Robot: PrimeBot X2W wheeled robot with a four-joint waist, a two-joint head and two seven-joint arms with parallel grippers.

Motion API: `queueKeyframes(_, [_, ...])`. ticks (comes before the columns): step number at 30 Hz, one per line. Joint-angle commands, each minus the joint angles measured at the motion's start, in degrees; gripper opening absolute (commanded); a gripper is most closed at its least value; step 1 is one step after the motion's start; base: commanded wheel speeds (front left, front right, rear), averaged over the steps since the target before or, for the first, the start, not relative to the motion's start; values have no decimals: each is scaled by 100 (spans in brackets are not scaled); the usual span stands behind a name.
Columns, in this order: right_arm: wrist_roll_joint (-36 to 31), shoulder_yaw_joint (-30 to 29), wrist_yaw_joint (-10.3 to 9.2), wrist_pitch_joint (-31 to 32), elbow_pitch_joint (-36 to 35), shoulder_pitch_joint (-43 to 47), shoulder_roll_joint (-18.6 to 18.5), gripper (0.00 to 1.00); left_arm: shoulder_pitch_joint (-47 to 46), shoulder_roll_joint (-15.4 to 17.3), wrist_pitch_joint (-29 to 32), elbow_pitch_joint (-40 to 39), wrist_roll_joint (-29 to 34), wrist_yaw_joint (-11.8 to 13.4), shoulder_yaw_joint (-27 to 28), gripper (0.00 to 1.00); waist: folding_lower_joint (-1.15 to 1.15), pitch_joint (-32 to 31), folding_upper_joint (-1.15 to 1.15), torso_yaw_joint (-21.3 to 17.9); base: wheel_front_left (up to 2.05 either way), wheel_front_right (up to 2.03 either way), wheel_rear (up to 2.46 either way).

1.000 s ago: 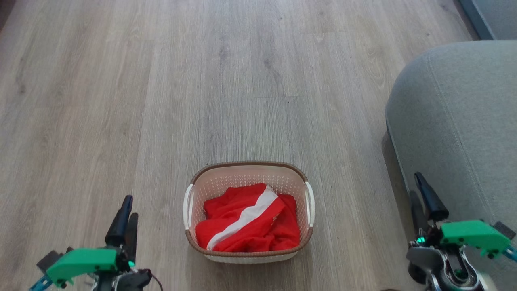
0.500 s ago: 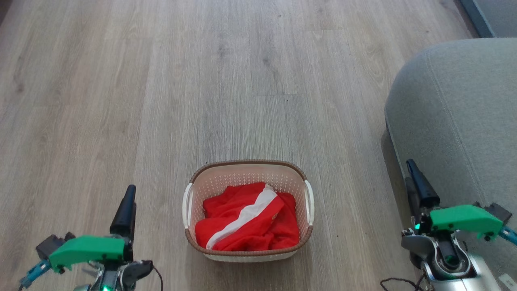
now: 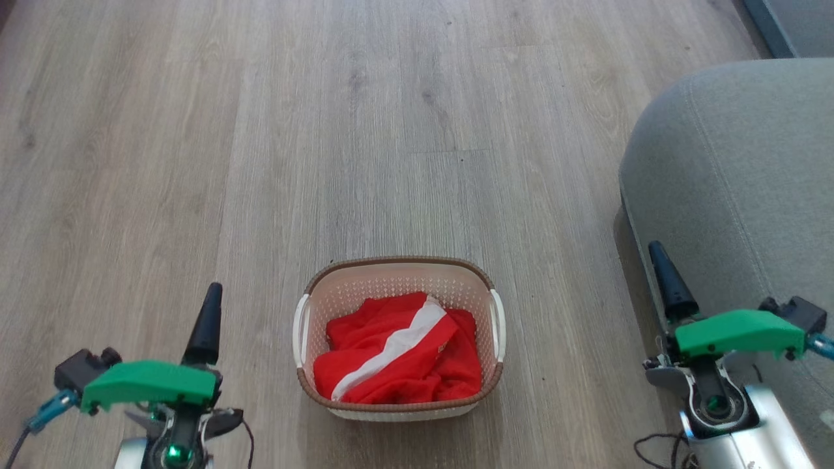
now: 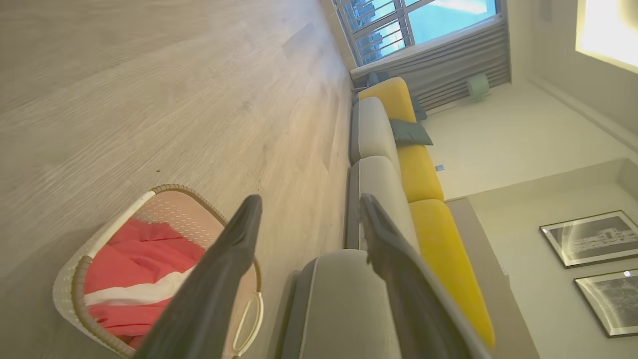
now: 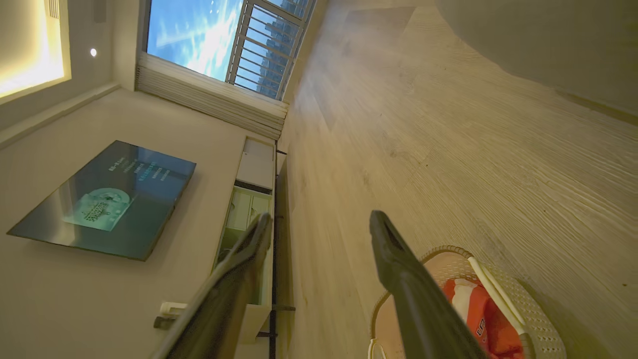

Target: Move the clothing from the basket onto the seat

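Observation:
The cream basket (image 3: 399, 273) with a brown rim stands on the wood floor at bottom centre of the head view. Red clothing (image 3: 397, 355) with a white band lies bunched inside it. The grey seat (image 3: 736, 169) rises at the right edge. My left gripper (image 3: 210, 305) hovers left of the basket, apart from it. My right gripper (image 3: 659, 264) hangs over the edge of the seat. In the left wrist view my left gripper (image 4: 309, 209) is open and empty, with the basket (image 4: 75, 286) and clothing (image 4: 129, 254) at lower left. The right wrist view shows my right gripper (image 5: 319, 224) open and empty, the basket (image 5: 533, 319) at lower right.
Bare wood floor (image 3: 365, 130) stretches ahead and to the left of the basket. A dark grey edge (image 3: 791, 26) lies at the top right corner. The left wrist view shows a grey and yellow sofa (image 4: 398, 159) running toward a window; the right wrist view shows a wall screen (image 5: 104, 199).
Both grippers have risen a little in the head view, fingers still pointing forward. The basket and clothing lie as before; the picture has shifted slightly.

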Motion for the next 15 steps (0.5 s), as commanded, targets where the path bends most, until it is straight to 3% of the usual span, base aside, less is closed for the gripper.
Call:
queueKeyframes(1, [-324,99,0,-91,-139,-421,-129,100,-396,135,-82,-148,332,-5,40,100,0,3,0,-1,0,0,0])
queueKeyframes(15, [-1720,305,0,-310,-34,-693,-176,100,-577,192,-300,-185,1894,-5,-29,100,0,33,0,-16,0,0,0])
